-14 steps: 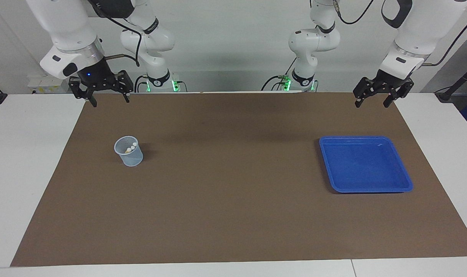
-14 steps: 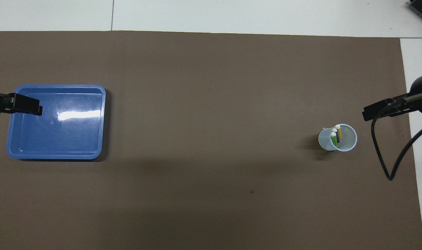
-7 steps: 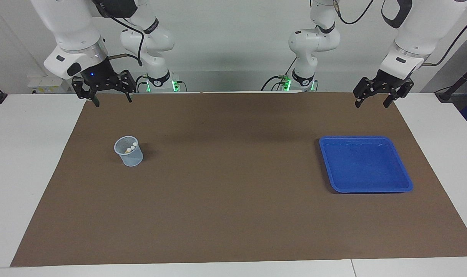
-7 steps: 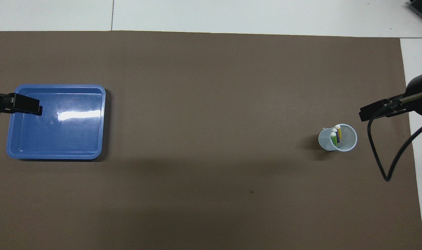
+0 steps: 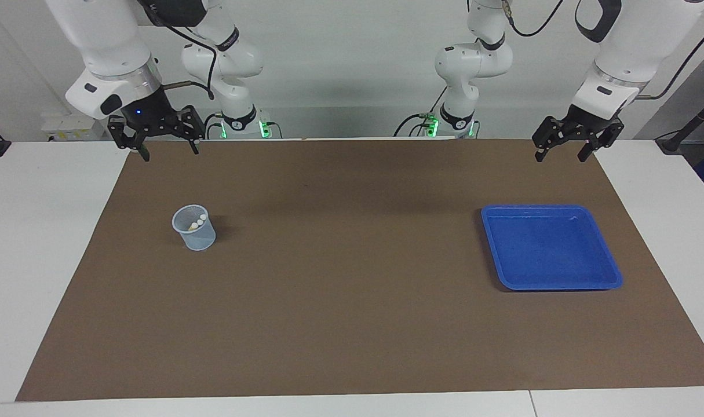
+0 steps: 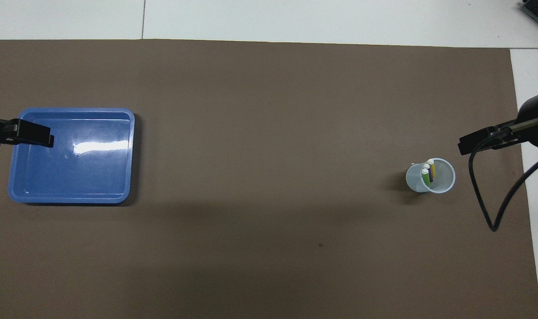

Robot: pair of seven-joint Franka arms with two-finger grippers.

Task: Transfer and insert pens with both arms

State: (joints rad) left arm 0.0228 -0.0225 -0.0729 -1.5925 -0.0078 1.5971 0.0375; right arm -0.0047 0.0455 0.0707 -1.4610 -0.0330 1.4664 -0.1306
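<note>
A white tabletop (image 5: 50, 243) is shown, covered by a brown mat (image 5: 352, 301). Three pens (image 6: 428, 173), yellow, purple and green with pale caps, are stood upright in a pale mesh cup (image 5: 194, 228) toward the right arm's end of the mat. A blue tray (image 5: 551, 247) is seen toward the left arm's end, well apart from the cup. The right hand (image 5: 165, 152) is held in the air over the mat's right end, its fingers apart and nothing gripped. The left hand (image 5: 559, 154) is raised over the tray at its own end, fingers likewise apart.
</note>
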